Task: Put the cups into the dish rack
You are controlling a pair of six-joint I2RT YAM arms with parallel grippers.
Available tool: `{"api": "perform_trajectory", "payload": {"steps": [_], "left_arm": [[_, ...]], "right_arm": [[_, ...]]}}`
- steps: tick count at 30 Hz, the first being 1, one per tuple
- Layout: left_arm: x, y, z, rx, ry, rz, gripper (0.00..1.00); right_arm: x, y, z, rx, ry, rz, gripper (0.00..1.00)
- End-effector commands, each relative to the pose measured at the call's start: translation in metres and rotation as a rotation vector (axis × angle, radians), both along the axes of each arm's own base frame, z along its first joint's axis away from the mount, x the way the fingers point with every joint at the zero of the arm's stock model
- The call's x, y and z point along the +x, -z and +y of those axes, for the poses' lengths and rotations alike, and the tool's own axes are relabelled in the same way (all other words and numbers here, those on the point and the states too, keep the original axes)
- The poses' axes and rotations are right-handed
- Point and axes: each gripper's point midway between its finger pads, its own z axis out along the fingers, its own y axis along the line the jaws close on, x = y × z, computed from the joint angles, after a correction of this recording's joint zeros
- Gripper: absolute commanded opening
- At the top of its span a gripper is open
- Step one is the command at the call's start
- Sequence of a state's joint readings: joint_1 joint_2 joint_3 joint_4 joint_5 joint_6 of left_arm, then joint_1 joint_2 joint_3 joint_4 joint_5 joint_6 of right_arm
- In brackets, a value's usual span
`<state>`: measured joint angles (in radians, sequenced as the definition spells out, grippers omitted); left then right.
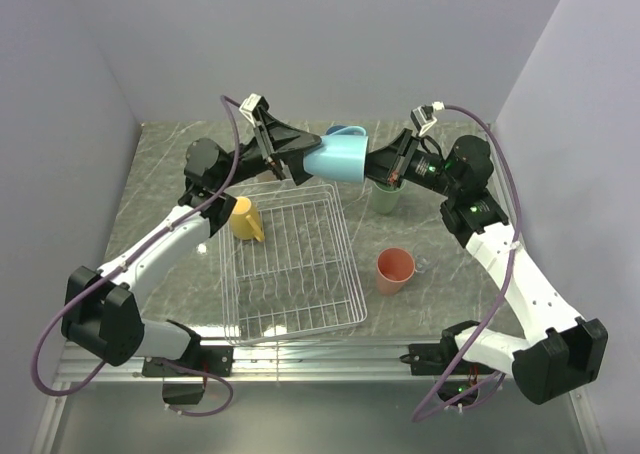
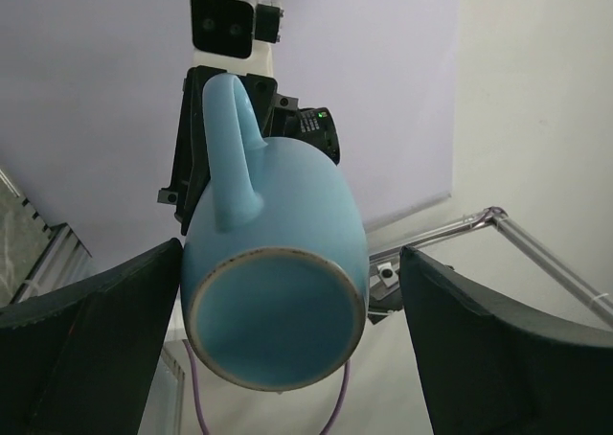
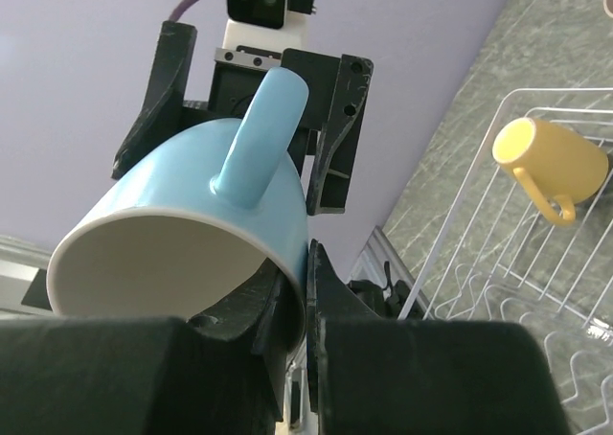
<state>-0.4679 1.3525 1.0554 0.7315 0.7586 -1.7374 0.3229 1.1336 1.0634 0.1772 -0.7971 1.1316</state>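
Note:
A light-blue mug hangs in the air on its side above the far edge of the white wire dish rack. My right gripper is shut on its rim, one finger inside and one outside, as the right wrist view shows. My left gripper is open with its fingers either side of the mug's base. A yellow mug lies in the rack's far left part. A salmon-pink cup stands right of the rack. A green cup stands partly hidden under my right gripper. A blue cup peeks out behind the mug. The beige cup is mostly out of view.
The rack fills the middle of the grey marble table. Purple walls close in the back and both sides. A metal rail runs along the near edge by the arm bases.

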Motion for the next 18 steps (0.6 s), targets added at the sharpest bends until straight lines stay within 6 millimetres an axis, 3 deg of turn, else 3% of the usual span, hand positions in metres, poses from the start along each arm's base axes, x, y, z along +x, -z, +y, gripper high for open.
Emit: {"api": "perform_trajectory", "payload": {"steps": [1, 5, 8, 9, 11, 12, 15, 16, 17, 18], "left_arm": [[-0.025, -0.031, -0.006, -0.007, 0.036, -0.156, 0.99], [-0.026, -0.024, -0.011, 0.019, 0.044, -0.15, 0.94], [-0.026, -0.021, -0.013, 0.035, 0.038, -0.15, 0.79], [-0.026, -0.022, -0.012, 0.037, 0.033, -0.152, 0.67], [-0.026, -0.021, -0.012, 0.04, 0.029, -0.152, 0.55], [-0.026, -0.021, -0.012, 0.041, 0.031, -0.151, 0.36], [-0.025, -0.02, -0.012, 0.04, 0.025, -0.143, 0.06], [-0.025, -0.021, -0.011, 0.032, 0.023, -0.142, 0.02], [-0.024, -0.019, -0.011, 0.03, 0.021, -0.137, 0.01], [-0.025, -0.02, -0.01, 0.024, 0.019, -0.142, 0.0]], "right_arm": [[-0.004, -0.018, 0.0, 0.016, 0.019, -0.093, 0.0], [-0.003, -0.02, -0.001, 0.003, 0.029, -0.104, 0.0], [-0.003, -0.019, -0.001, 0.007, 0.027, -0.1, 0.0], [-0.001, -0.017, -0.001, 0.005, 0.033, -0.096, 0.0], [-0.003, -0.017, -0.002, 0.004, 0.038, -0.101, 0.0], [-0.002, -0.017, -0.003, 0.004, 0.048, -0.098, 0.0], [0.0, -0.015, -0.004, -0.01, 0.055, -0.089, 0.02], [0.002, -0.014, -0.004, -0.021, 0.065, -0.091, 0.12], [0.003, -0.013, -0.005, -0.028, 0.07, -0.089, 0.44], [0.004, -0.011, -0.005, -0.046, 0.076, -0.069, 0.55]]}}
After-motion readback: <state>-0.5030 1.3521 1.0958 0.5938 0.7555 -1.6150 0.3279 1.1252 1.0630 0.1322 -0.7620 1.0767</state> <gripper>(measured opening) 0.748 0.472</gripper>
